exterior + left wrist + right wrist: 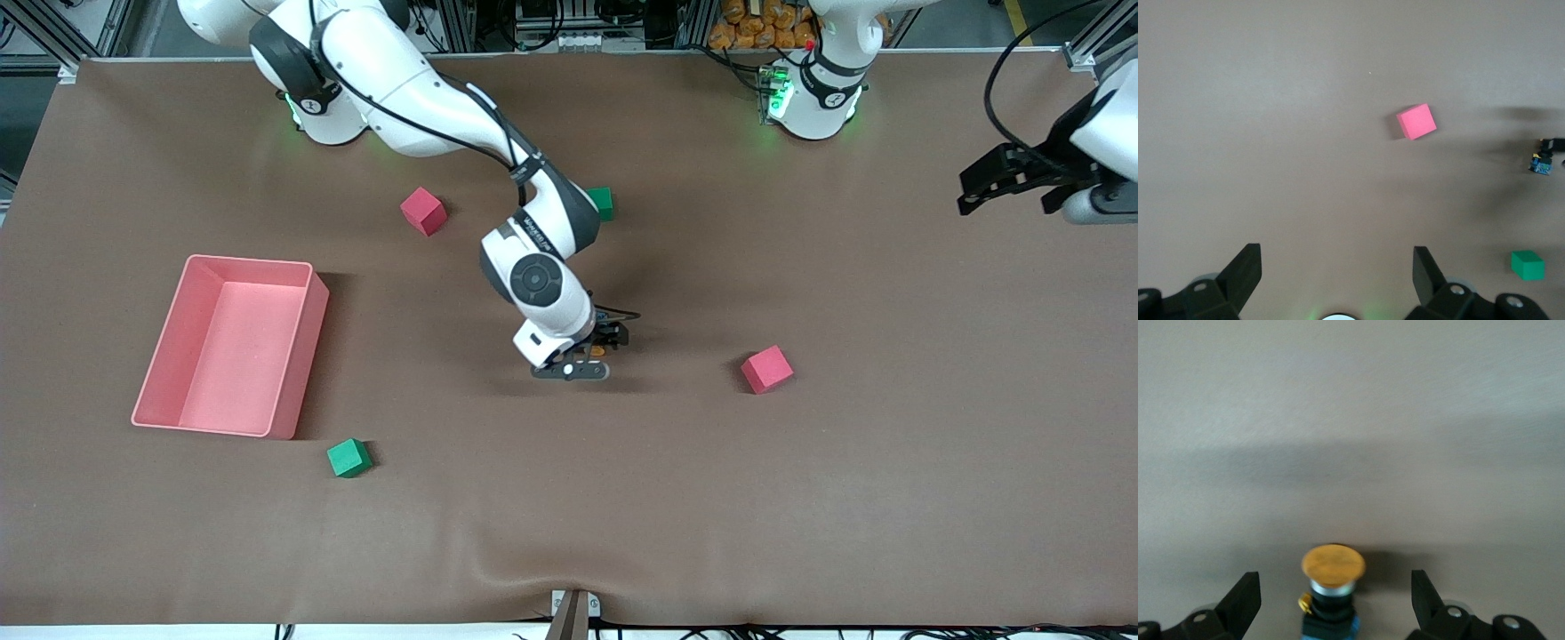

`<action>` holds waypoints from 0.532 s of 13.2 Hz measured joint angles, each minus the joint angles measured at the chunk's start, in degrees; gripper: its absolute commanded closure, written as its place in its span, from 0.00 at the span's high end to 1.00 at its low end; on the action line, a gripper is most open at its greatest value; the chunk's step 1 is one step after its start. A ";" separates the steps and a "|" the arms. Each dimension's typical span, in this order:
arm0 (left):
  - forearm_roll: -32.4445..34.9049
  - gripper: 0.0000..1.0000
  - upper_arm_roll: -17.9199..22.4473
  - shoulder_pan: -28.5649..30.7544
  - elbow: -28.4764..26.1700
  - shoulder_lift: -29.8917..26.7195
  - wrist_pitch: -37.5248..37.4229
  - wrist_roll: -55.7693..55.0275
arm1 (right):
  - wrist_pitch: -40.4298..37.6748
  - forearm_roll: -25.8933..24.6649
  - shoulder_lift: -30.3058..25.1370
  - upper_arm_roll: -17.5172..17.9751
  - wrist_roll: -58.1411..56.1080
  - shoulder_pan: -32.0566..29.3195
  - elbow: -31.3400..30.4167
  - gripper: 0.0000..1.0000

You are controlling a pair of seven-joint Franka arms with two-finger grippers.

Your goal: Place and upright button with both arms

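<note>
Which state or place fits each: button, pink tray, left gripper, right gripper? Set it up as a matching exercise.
Things:
1. button
2. pink tray
3. left gripper
4. right gripper

States:
A. open, held up at the left arm's end of the table
B. open, fingers either side of the button
C. orange cap
D. toward the right arm's end, nothing in it

Pairs: 1-C, 2-D, 3-A, 4-B
</note>
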 measured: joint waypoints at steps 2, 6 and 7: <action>-0.07 1.00 -1.92 -0.12 -0.08 1.21 0.01 0.00 | -12.93 -0.05 -2.86 -0.15 0.04 -4.34 4.63 1.00; -0.13 1.00 -6.88 -0.51 -0.22 5.29 0.58 -0.94 | -30.26 -2.19 -10.18 -1.08 -0.04 -14.59 8.23 1.00; -0.15 1.00 -8.13 -0.97 -0.23 6.78 0.76 -2.44 | -34.23 -2.19 -12.07 -1.06 -0.18 -18.50 8.27 1.00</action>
